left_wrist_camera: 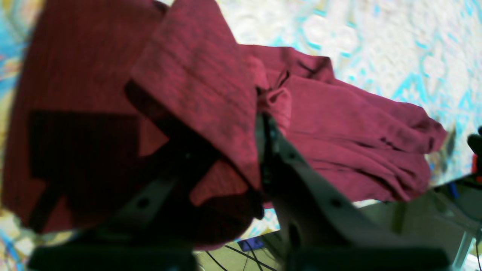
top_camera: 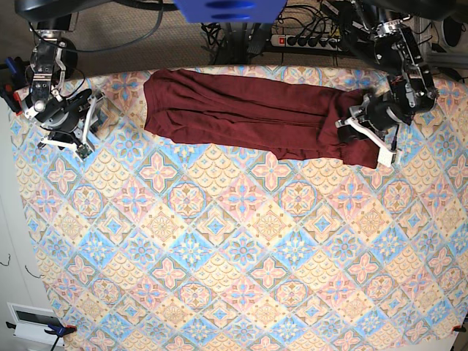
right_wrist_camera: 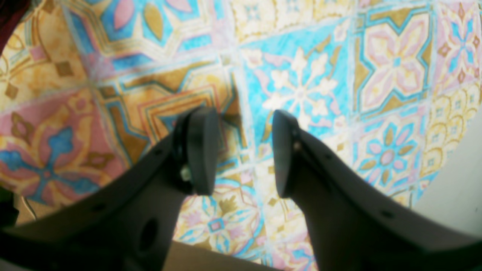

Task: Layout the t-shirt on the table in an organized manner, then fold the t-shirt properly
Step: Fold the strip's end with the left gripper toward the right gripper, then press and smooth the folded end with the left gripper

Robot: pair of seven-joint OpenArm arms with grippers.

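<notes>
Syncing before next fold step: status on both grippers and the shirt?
Left gripper shut on t-shirt edge. Right gripper open, empty, over bare table. T-shirt bunched in a long strip along the far edge. Nothing in the way.

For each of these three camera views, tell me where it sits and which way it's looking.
Left wrist: on the left arm, looking along its fingers, shut on the maroon t-shirt.
Right wrist: on the right arm, looking down past open fingers at the patterned table.
Base: overhead, looking straight down; both arms show, right gripper and left gripper.
Shared: t-shirt in left wrist and base.
</notes>
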